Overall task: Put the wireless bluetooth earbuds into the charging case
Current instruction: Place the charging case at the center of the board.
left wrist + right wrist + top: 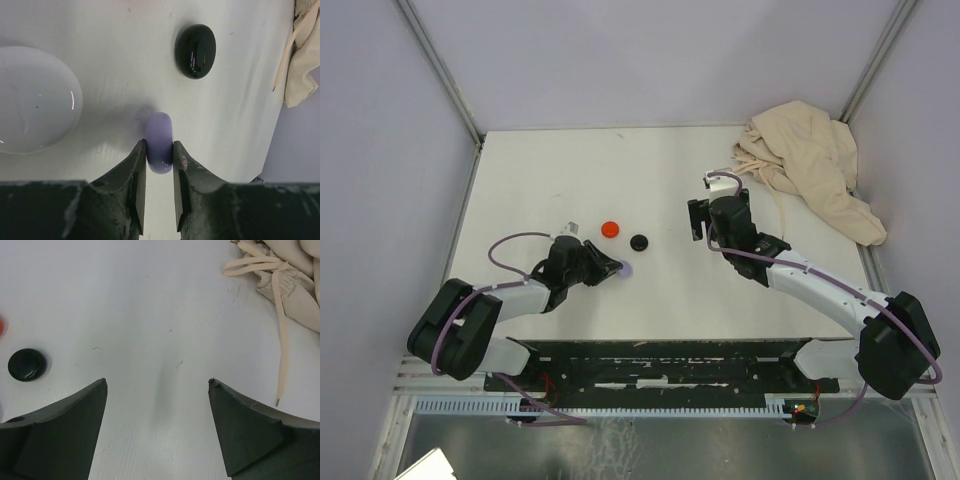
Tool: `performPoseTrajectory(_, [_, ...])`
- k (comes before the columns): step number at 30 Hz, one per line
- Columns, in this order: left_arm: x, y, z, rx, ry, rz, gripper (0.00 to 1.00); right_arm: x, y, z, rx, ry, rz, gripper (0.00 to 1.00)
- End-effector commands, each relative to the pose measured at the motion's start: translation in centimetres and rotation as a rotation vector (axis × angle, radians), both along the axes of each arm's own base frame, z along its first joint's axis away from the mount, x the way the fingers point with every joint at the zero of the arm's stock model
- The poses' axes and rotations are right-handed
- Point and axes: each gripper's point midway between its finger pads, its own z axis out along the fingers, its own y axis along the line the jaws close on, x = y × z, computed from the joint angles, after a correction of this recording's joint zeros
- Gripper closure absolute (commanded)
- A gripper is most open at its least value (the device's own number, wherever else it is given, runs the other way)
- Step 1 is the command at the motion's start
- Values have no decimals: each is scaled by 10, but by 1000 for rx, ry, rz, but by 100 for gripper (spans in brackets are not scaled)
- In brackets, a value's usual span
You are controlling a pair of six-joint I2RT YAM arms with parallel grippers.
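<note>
My left gripper [618, 267] [159, 145] is shut on a lavender round charging case [159, 131] [626, 270], which is held just above the white table with its top and bottom faces pinched between the fingertips. A black round case [195, 51] [639, 242] [27, 365] lies just beyond it, and a red one [611, 229] lies to the left of the black. A larger white round case [32, 97] shows at the left of the left wrist view. My right gripper [697, 216] [157, 382] hangs open over bare table with nothing between its fingers. No earbuds are in view.
A crumpled beige cloth [810, 165] [287, 275] with a loose drawstring [281, 340] lies at the back right corner of the table. Walls enclose the table at the back and both sides.
</note>
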Motion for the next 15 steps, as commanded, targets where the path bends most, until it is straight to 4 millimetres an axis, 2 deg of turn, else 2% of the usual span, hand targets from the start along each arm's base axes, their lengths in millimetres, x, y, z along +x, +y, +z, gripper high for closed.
performPoseTrajectory(1, [1, 3, -6, 55, -38, -30, 97, 8, 5, 24, 62, -48, -5, 10])
performPoseTrajectory(5, [-2, 4, -11, 68, -24, -44, 93, 8, 5, 25, 73, -47, -3, 9])
performPoseTrajectory(7, [-3, 4, -12, 69, -21, -48, 86, 8, 5, 26, 78, -47, 1, 9])
performPoseTrajectory(11, [-4, 6, -11, 78, -19, -40, 64, 7, 4, 25, 82, -43, 0, 9])
performPoseTrajectory(15, [-5, 10, -8, 96, -22, -33, 58, 8, 1, 24, 83, -41, -9, 9])
